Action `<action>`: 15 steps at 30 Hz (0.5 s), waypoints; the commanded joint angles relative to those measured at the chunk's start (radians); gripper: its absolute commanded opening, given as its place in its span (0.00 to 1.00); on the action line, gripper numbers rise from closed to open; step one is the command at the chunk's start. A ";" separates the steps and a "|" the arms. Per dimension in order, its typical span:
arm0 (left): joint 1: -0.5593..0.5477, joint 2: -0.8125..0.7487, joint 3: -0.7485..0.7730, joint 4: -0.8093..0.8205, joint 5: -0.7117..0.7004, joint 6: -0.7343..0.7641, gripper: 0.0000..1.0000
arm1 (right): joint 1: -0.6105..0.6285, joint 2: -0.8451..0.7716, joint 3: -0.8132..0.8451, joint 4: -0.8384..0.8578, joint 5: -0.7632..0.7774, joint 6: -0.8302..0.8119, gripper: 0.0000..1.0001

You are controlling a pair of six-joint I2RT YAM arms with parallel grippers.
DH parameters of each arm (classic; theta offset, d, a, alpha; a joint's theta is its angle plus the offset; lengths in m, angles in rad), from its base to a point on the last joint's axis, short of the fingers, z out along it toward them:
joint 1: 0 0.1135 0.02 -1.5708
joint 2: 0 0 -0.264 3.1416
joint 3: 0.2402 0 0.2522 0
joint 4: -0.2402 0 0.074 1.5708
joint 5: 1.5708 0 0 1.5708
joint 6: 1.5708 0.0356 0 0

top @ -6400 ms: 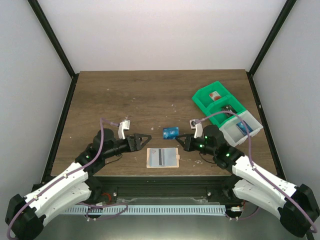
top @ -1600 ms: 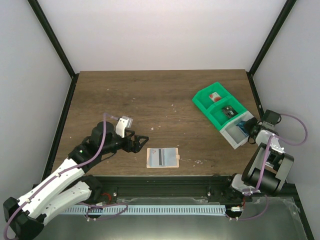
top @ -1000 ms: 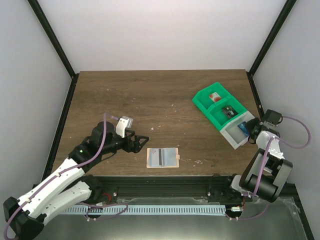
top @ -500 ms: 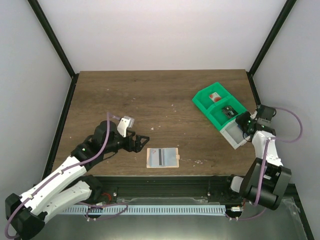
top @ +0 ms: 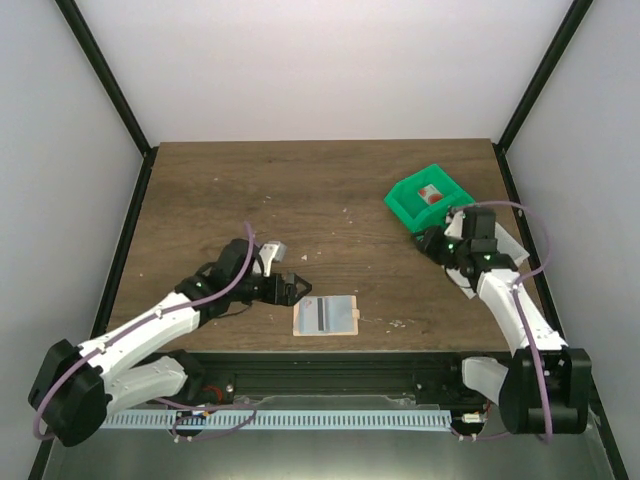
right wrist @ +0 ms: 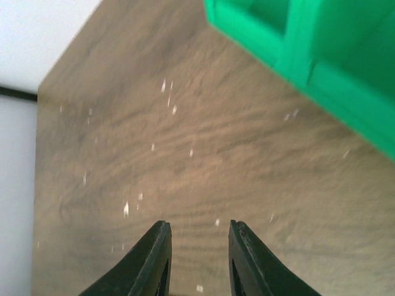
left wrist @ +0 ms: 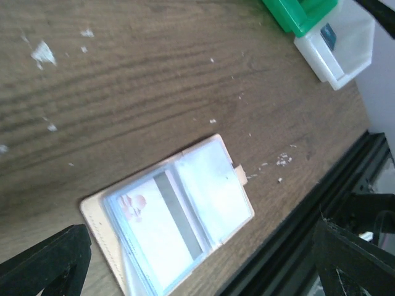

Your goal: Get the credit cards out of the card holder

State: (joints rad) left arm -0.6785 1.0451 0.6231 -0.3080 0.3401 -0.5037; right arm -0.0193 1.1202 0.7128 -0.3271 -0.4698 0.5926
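The card holder (top: 325, 315) lies opened flat on the tabletop (top: 300, 190) at the near edge, between the two arms and nearer the left one. The left hand (top: 300, 289) hovers just beside its left edge with its fingers (left wrist: 46, 265) spread wide and nothing between them. In the left wrist view the holder's left pocket carries a pale credit card (left wrist: 154, 228) with a dark stripe, lying under a clear film. The right pocket looks empty, and a small tab juts from its outer edge. The card is probably light, stiff and slick, and it sits flush with the sleeve. A pinch on its exposed short edge, or a slide toward the pocket mouth, therefore looks more promising than a grip from above. The soft, thin holder will likely skid or lift unless it is pinned. Further right, well apart from the holder, the right hand (top: 432, 243) hangs over bare wood beside the green tray (top: 425, 195), fingers slightly parted and holding nothing. The tray's white compartment (left wrist: 345, 43) holds a small blue item (left wrist: 328, 36), too small to identify.
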 commanded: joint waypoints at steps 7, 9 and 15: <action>0.003 -0.011 -0.214 0.367 0.086 -0.278 0.94 | 0.295 -0.084 -0.175 0.098 -0.061 0.058 0.27; 0.003 -0.001 -0.240 0.418 0.090 -0.308 0.93 | 0.353 -0.076 -0.209 0.130 -0.049 0.073 0.27; 0.003 0.045 -0.368 0.729 0.201 -0.421 0.94 | 0.555 0.019 -0.249 0.201 0.006 0.115 0.26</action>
State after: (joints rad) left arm -0.6785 1.0580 0.3244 0.1547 0.4591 -0.8223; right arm 0.4290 1.0897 0.4686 -0.1997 -0.5041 0.6704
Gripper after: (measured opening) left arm 0.937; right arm 0.260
